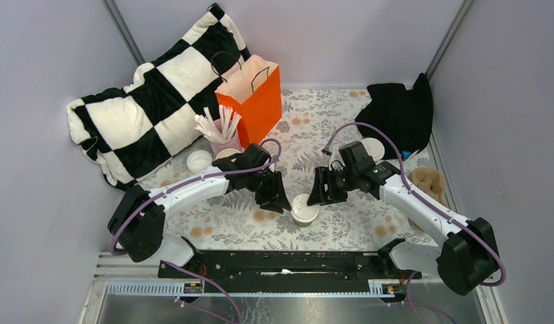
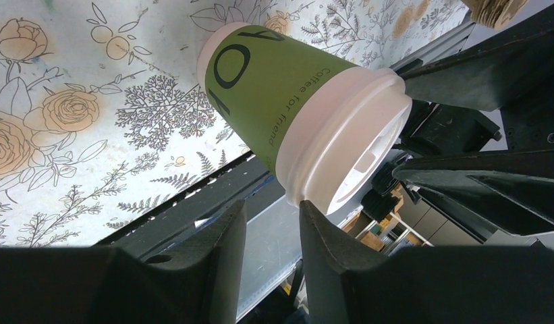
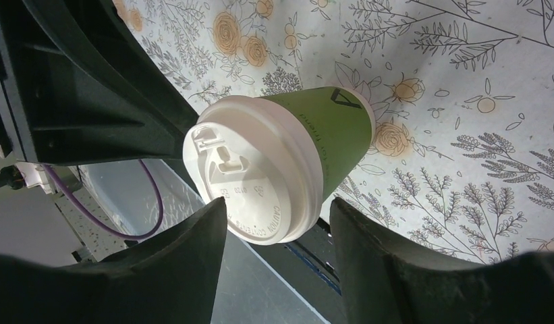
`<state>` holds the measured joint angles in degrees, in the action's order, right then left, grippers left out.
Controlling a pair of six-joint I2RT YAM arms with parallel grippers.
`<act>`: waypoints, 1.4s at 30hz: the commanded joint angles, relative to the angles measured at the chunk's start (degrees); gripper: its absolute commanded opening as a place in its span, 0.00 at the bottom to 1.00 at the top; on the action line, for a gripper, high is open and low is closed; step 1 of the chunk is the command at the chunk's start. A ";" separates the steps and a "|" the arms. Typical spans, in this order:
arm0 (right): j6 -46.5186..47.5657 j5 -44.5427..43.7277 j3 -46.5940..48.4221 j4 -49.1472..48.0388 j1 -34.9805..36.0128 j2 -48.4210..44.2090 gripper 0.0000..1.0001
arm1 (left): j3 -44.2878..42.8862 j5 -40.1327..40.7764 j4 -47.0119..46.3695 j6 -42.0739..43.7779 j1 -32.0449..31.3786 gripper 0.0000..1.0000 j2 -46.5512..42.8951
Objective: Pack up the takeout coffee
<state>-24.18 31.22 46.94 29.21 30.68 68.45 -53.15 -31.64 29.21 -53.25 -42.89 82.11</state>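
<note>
One takeout coffee, a green paper cup with a white lid point(image 1: 305, 208), stands upright on the floral cloth between my two grippers. My left gripper point(image 1: 277, 197) is just left of it and open. In the left wrist view the cup point(image 2: 274, 94) lies beyond the fingertips; the gap of the left gripper point(image 2: 272, 219) is empty and one fingertip point(image 2: 314, 219) sits at the lid's rim. My right gripper point(image 1: 321, 192) is open on the cup's other side. In the right wrist view the lid point(image 3: 250, 179) sits just ahead of the right gripper point(image 3: 277, 216), whose fingers are spread less wide than the lid.
An orange paper bag point(image 1: 255, 94) stands open at the back, with a pink cup of white sticks point(image 1: 221, 138) before it. A white lid point(image 1: 199, 160) lies left; another white round top point(image 1: 373, 148) shows behind the right arm. A cardboard carrier point(image 1: 429, 183), black cloth point(image 1: 399, 111) and checkered pillow point(image 1: 146, 108) line the edges.
</note>
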 commanded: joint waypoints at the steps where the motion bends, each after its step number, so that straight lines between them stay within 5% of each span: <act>1: 0.36 1.30 -1.24 -0.94 -0.39 0.84 0.63 | -2.56 3.13 3.09 2.26 -0.17 0.38 1.79; 16: -1.12 8.90 -4.50 -4.56 -5.17 0.99 0.65 | -4.12 9.65 10.55 5.09 -1.73 0.36 3.79; 30: -0.51 10.02 -1.75 -3.57 -5.15 0.97 0.70 | -8.25 6.41 5.99 2.76 -1.35 0.64 -2.44; 33: -0.34 10.00 -1.66 -3.56 -5.15 1.20 0.70 | -9.36 6.23 6.01 3.19 -1.40 0.63 -0.46; 36: -0.23 10.00 -1.54 -3.53 -5.11 1.42 0.70 | -9.77 6.25 5.99 3.50 -1.40 0.49 0.83; 42: -0.20 10.04 -1.84 -3.82 -5.11 1.77 0.69 | -9.40 5.72 5.26 3.43 -1.36 0.48 2.14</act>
<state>-25.32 40.07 43.22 24.97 25.80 70.13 -60.42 -24.67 36.60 -49.93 -44.40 83.94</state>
